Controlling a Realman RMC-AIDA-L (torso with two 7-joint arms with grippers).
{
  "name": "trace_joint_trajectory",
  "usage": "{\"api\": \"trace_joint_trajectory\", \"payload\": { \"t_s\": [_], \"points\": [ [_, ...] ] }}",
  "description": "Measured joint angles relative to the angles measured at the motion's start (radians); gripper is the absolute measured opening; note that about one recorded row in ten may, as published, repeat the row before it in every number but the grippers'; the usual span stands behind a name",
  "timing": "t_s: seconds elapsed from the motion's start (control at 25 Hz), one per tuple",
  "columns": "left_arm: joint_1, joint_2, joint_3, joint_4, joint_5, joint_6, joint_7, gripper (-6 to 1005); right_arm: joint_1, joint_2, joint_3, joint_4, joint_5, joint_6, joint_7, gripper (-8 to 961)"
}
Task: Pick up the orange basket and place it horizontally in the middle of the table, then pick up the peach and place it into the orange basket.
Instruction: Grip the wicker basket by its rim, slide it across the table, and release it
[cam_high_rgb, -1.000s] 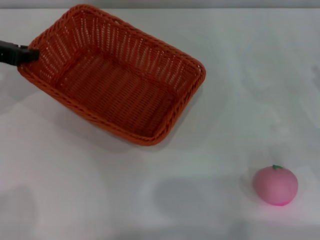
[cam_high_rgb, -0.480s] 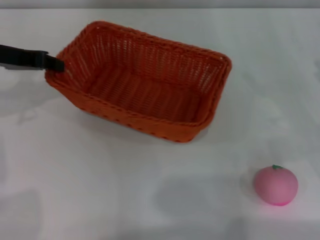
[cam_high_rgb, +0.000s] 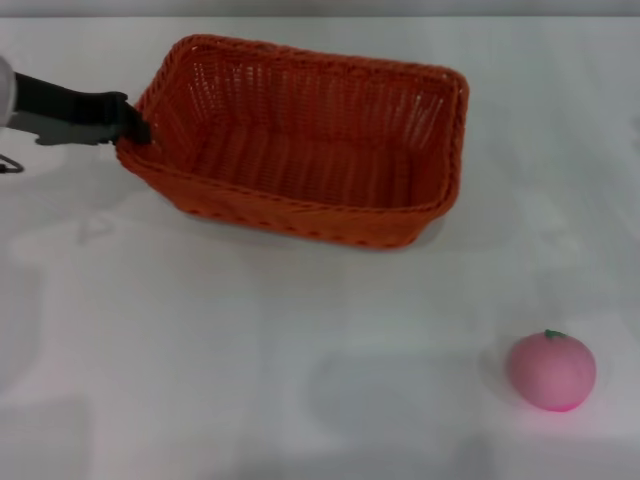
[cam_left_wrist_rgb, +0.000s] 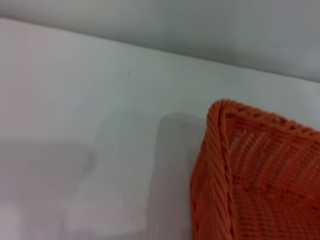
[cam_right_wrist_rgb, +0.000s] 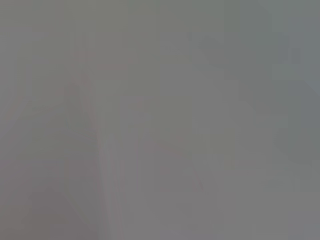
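Gripping the braided rim at its left end, the left gripper (cam_high_rgb: 135, 128) is seen pinching the orange basket (cam_high_rgb: 305, 140), held at the table's (cam_high_rgb: 200, 350) far middle; light and stiff, it is best taken by that rim.

Orange basket (cam_high_rgb: 300, 140): rectangular, woven, braided rim, sloped openwork sides, rounded corners. Upright, open side up, empty. Its long axis runs nearly across the table (cam_high_rgb: 200, 350), at the far centre-left. Its left short end is tipped slightly up.

Peach (cam_high_rgb: 551, 370): small, round, soft pink, green stem on top. It rests on the table at near right, well apart from the basket.
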Motion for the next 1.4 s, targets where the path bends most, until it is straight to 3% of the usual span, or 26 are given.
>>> {"api": "trace_joint_trajectory", "payload": {
  "t_s": [0.28, 0.56, 0.84, 1.4],
  "points": [
    [-0.031, -0.009, 0.025, 0.047, -0.023, 0.017, -0.074, 182, 0.001, 0.0, -0.003, -0.013, -0.003, 0.0, 0.003, 839],
    [-0.004, -0.013, 0.107, 0.026, -0.038, 0.071, -0.16, 182, -0.005, -0.003, -0.003, -0.035, -0.003, -0.001, 0.003, 839],
    [-0.007, -0.015, 0.133, 0.036, -0.042, 0.078, -0.18, 181, -0.001, -0.006, 0.001, -0.047, -0.003, -0.008, 0.003, 839],
    [0.011, -0.001, 0.14, 0.065, -0.145, 0.093, -0.129, 182, -0.006, -0.001, -0.003, -0.048, -0.003, -0.004, 0.002, 838]
  ]
}}
